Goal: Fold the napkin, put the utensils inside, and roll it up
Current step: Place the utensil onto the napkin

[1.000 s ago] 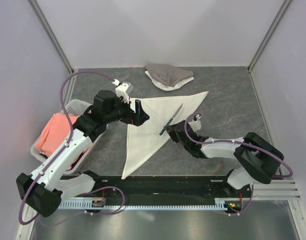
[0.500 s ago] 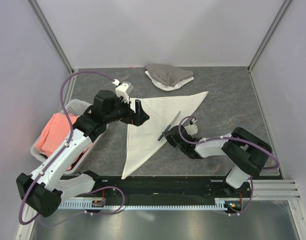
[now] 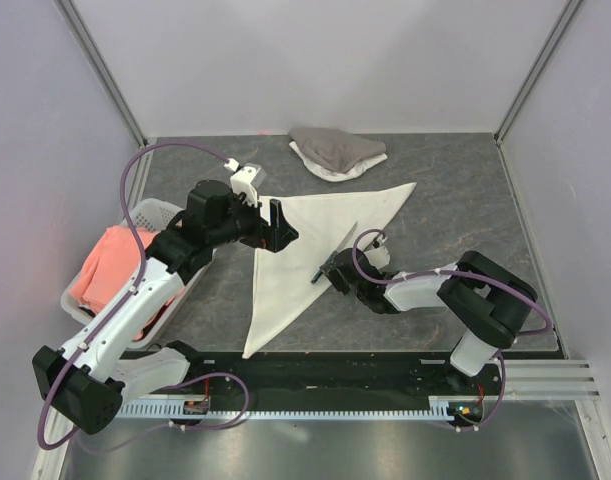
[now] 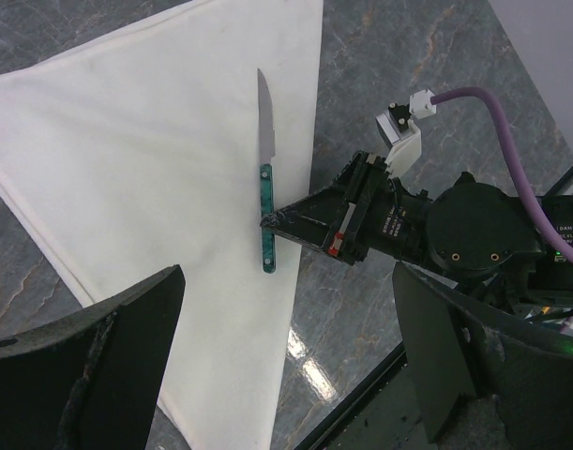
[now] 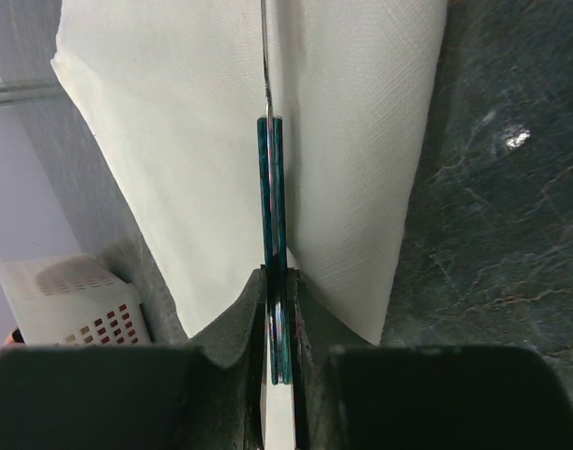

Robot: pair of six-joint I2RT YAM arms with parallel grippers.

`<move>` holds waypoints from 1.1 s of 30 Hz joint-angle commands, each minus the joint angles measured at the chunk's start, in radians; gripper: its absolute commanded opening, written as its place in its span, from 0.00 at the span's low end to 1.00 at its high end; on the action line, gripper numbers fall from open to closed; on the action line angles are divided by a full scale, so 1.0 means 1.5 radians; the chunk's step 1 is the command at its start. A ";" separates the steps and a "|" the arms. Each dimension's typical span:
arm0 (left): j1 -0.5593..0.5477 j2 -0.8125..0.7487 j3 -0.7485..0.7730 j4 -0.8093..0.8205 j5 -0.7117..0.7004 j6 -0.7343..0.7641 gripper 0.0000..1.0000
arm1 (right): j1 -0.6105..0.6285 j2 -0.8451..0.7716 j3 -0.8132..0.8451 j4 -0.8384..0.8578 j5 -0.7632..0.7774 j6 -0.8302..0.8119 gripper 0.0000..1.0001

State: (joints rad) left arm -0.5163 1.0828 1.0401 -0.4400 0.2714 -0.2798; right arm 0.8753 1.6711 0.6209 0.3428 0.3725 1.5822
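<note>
The cream-white napkin [image 3: 305, 245] lies folded into a triangle on the grey table; it also shows in the left wrist view [image 4: 155, 206] and the right wrist view [image 5: 173, 141]. My right gripper [image 3: 328, 274] is shut on the dark teal handle of a knife [image 3: 335, 252], holding it over the napkin's right edge. The knife shows in the left wrist view [image 4: 264, 178] and between my right fingers [image 5: 275, 253]. My left gripper [image 3: 278, 226] is open and empty above the napkin's upper left part.
A grey-and-white cloth heap [image 3: 335, 152] lies at the back. A white basket [image 3: 157, 213] with a salmon-pink cloth [image 3: 107, 262] stands at the left. The black rail [image 3: 335, 372] runs along the near edge.
My right gripper has moved down with the knife, over the napkin's right edge. The left arm has not moved.
</note>
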 commanded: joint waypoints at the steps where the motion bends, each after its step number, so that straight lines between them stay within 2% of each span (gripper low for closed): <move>1: 0.004 -0.014 -0.003 0.020 0.008 0.005 1.00 | 0.004 -0.021 0.020 -0.039 -0.001 -0.002 0.16; 3: 0.004 -0.014 -0.004 0.021 0.008 0.003 1.00 | 0.004 -0.025 0.022 -0.045 -0.001 -0.008 0.23; 8: 0.004 -0.012 -0.004 0.020 0.007 0.005 1.00 | 0.003 -0.036 0.037 -0.056 0.000 -0.035 0.31; 14: 0.004 -0.012 -0.005 0.020 0.003 0.006 1.00 | 0.006 -0.081 0.051 -0.091 0.010 -0.068 0.49; 23: 0.004 -0.006 -0.005 0.021 0.000 0.008 1.00 | -0.006 -0.223 0.025 -0.172 0.094 -0.135 0.60; 25: 0.004 -0.004 -0.005 0.021 0.000 0.008 1.00 | -0.051 -0.243 0.015 -0.172 0.081 -0.178 0.62; 30: 0.004 0.002 -0.006 0.021 0.004 0.009 1.00 | -0.237 -0.253 0.022 -0.175 -0.093 -0.290 0.63; 31: 0.004 0.004 -0.006 0.021 0.003 0.010 1.00 | -0.285 -0.252 0.032 -0.179 -0.109 -0.335 0.63; 33: 0.004 0.005 -0.006 0.020 0.000 0.012 1.00 | -0.329 -0.241 0.047 -0.190 -0.144 -0.374 0.63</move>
State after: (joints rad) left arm -0.5163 1.0866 1.0397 -0.4400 0.2707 -0.2798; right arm 0.5014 1.3048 0.6548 0.0937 0.3016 1.2121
